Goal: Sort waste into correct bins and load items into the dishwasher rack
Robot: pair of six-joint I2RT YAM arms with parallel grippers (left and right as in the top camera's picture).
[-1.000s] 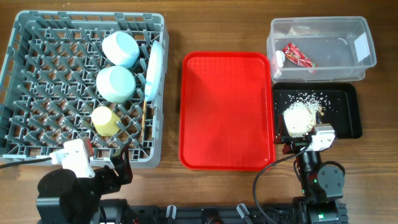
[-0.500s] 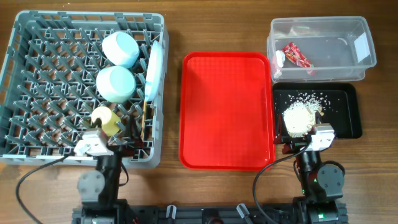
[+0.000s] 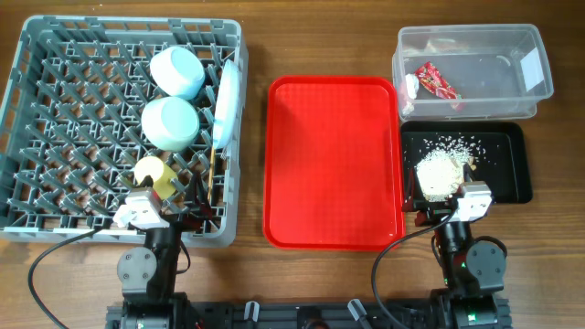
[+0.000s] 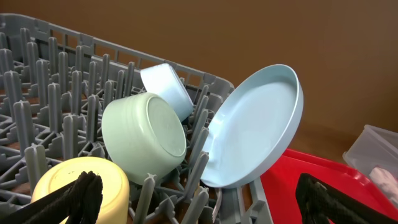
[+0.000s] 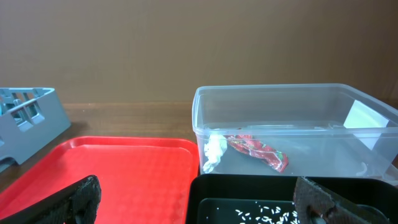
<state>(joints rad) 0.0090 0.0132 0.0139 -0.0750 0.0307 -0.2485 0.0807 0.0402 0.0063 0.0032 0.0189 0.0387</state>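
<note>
The grey dishwasher rack (image 3: 55, 110) holds the pale blue bowl (image 3: 176, 71), the light green bowl (image 3: 170, 122), the yellow cup (image 3: 153, 174) and the pale blue plate (image 3: 227, 100), which stands on edge at its right side. A thin wooden chopstick (image 3: 212, 174) lies beside the plate. In the left wrist view the chopstick (image 4: 216, 205) shows under the plate (image 4: 255, 130). The red wrapper (image 3: 437, 80) and white scrap (image 3: 411, 87) lie in the clear tub (image 3: 526, 91). The rice crumbs (image 3: 439, 169) lie in the black tray (image 3: 507, 178). My left gripper (image 3: 174, 217) is open at the rack's near edge. My right gripper (image 3: 430, 215) is open at the black tray's near edge.
The large red serving tray (image 3: 334, 160) lies between the rack and the two bins, with nothing on it. The clear tub stands behind the black tray at the right. Both arm bases sit along the table's near edge.
My left arm has moved a short way forward and down at the rack's near edge, below the yellow cup. The right arm has not moved.
</note>
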